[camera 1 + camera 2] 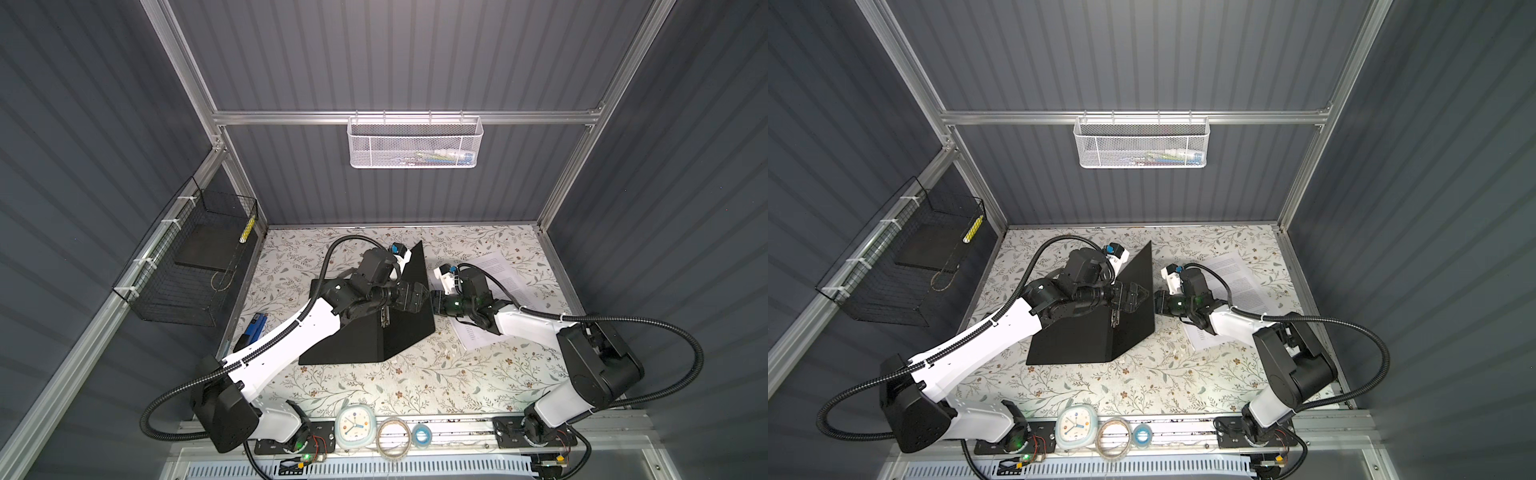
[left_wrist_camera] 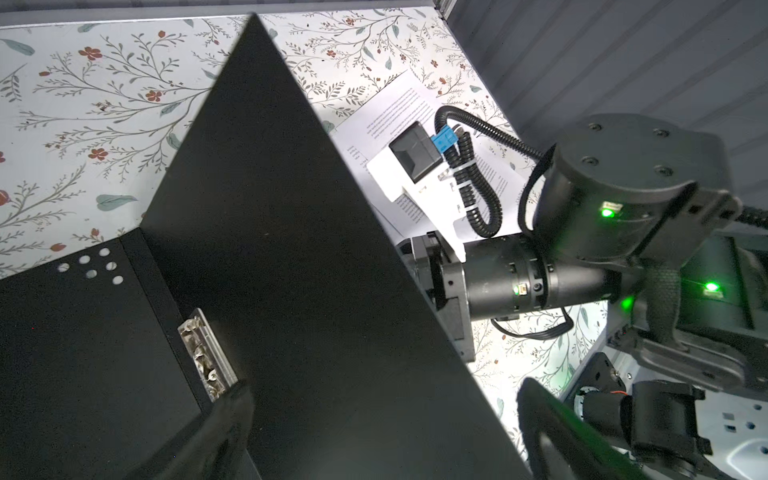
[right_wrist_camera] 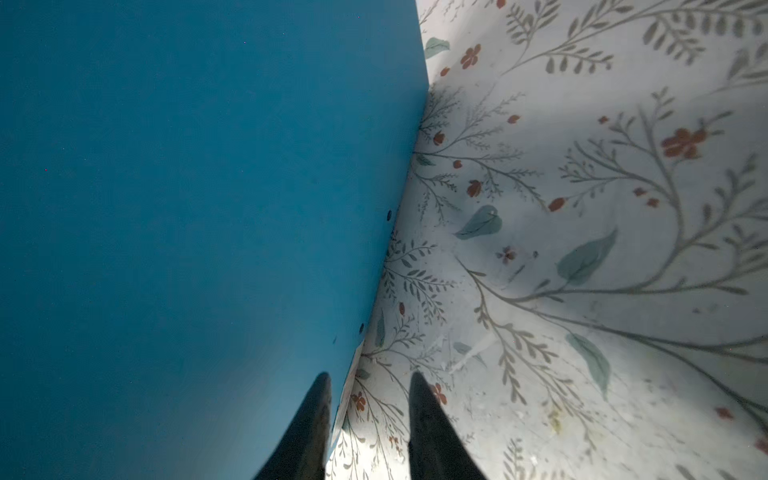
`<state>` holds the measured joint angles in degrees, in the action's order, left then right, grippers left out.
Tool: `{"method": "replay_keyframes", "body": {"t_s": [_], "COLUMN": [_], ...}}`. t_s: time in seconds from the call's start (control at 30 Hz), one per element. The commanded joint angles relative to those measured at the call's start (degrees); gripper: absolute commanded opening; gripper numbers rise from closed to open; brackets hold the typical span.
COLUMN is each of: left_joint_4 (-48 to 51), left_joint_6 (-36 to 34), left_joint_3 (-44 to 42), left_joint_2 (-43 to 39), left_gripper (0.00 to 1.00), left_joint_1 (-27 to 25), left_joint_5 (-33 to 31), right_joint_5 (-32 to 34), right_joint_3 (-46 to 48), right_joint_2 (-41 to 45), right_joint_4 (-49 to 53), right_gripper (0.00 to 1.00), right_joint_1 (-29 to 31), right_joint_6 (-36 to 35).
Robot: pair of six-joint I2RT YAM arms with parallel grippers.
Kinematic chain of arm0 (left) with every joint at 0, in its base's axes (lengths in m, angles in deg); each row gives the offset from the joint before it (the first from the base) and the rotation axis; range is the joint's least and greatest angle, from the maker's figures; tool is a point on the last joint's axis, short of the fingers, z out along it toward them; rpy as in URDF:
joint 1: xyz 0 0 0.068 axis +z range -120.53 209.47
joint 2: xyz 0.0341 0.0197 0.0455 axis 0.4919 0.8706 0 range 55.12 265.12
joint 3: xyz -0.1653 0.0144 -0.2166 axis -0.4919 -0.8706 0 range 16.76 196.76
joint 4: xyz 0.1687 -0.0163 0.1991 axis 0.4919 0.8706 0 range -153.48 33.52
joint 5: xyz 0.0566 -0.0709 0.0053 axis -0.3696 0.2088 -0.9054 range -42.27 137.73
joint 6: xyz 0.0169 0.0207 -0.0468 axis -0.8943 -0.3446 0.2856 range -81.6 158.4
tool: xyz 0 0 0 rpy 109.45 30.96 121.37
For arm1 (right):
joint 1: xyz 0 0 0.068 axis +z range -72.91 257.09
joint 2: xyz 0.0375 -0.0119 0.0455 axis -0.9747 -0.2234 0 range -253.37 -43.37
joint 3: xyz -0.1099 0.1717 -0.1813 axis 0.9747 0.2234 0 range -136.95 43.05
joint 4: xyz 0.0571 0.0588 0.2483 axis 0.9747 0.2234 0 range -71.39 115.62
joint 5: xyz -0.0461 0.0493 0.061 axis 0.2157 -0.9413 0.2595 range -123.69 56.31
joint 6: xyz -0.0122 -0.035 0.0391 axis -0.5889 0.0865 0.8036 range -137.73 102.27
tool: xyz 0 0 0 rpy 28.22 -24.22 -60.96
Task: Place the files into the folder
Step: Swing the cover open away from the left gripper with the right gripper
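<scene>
arms: 2, one gripper each
left gripper (image 1: 422, 296): released, fingers spread wide, straddling the folder's raised cover without clamping it
right gripper (image 3: 370, 380): fingers partly apart, nothing held; tips sit at the cover's blue outer face, low by the fold
folder (image 1: 365, 340): 1, open, mid tabletop (image 1: 374, 395); one cover lies flat with the black inside up, the other is lifted and tilted on the side facing the right edge
ring strip (image 2: 208, 353): 1, metal, at the fold; ring count unclear
files (image 1: 513, 270): 1 stack, flat by the right edge toward the back right corner, outside the folder, partly under the right arm
stapler (image 1: 253, 330): 1, at the left edge
near rail: 1 clock (image 1: 352, 428), 1 tape roll (image 1: 393, 442), 1 blue roll (image 1: 423, 435)
baskets: 2; white basket (image 1: 415, 141) on the back wall, black basket (image 1: 187, 266) on the left wall
</scene>
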<state>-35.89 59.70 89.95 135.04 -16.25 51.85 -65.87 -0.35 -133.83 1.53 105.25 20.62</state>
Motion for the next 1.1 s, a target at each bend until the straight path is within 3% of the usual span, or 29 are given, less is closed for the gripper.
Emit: {"method": "replay_keyframes", "body": {"t_s": [0.0, 0.27, 0.4, 0.53, 0.73, 0.9, 1.07], "left_joint_4": [1.4, 6.7, 6.1, 3.3, 2.2, 1.9, -0.1], "left_joint_6": [0.1, -4.5, -5.7, -5.2, -6.2, -5.3, -3.9], "left_joint_3": [2.0, 5.6, 5.4, 2.2, -1.0, -4.0, -8.2], "left_joint_2": [-0.4, -1.3, -1.5, -1.1, -0.9, -0.8, -2.0], "left_gripper": [0.99, 1.0, 0.99, 0.99, 0.99, 0.99, 0.99], "left_joint_1": [-0.3, 0.2, 3.3, 9.2, 13.4, 16.5, 19.9], "left_joint_5": [-3.1, -19.9, -18.5, -12.2, -13.5, -13.7, -11.3], "right_joint_5": [-0.4, 4.5, 4.8, 3.6, 1.5, -2.2, -7.4], "right_joint_3": [2.2, 4.4, 5.4, 6.9, 9.9, 14.0, 18.3], "right_joint_2": [2.0, 9.4, 12.5, 14.7, 18.3, 21.3, 18.9], "right_joint_4": [0.6, 9.2, 11.6, 10.8, 8.2, 0.8, -13.5], "right_gripper": [0.34, 0.37, 0.37, 0.38, 0.39, 0.42, 0.45], "right_joint_1": [-1.0, -4.1, -5.8, -7.0, -8.5, -10.5, -11.0], "right_joint_6": [0.2, -3.6, -4.0, -3.0, -0.2, 4.9, 12.8]}}
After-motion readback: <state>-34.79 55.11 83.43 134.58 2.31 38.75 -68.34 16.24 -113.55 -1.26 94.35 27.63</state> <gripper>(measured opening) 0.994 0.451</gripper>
